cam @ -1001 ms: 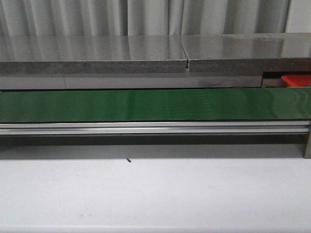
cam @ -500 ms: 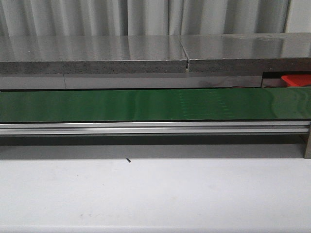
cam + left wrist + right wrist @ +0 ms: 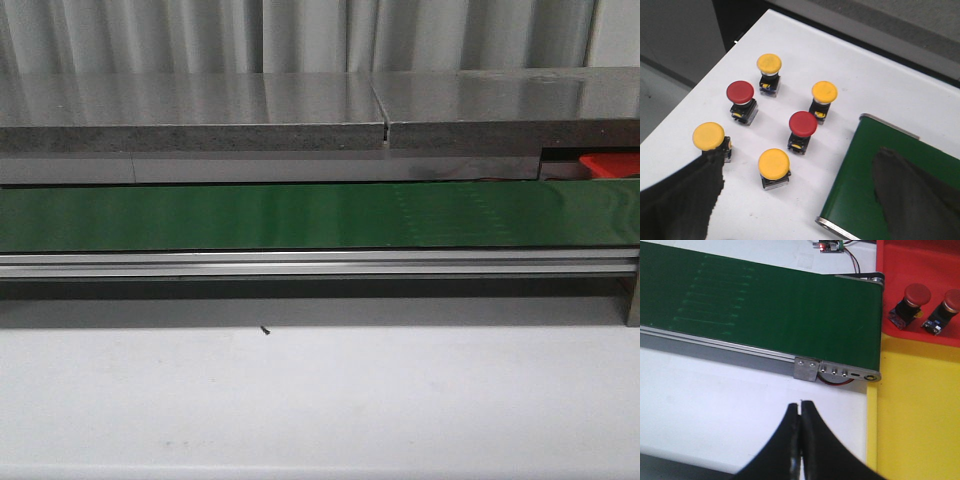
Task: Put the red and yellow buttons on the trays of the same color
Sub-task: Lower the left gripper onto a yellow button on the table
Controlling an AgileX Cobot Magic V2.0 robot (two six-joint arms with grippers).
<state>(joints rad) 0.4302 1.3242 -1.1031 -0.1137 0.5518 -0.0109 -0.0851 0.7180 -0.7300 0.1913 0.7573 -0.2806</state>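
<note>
Six buttons [image 3: 803, 125] beside green belt [image 3: 890, 185]

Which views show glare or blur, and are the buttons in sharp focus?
Front view: soft glare streaks on the grey ledge and the green belt. Left wrist view: buttons sharp, such as the red button; the left end effector fingers are dark and blurred. Right wrist view: even light, red tray clear.

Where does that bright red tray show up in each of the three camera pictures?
Front view: only a corner of the red tray peeks out at the far right, behind the green belt.
Left wrist view: not in it.
Right wrist view: top right corner, past the belt's end, with two red buttons in it.
Shared landmark: the green belt, seen in all three views.
</note>
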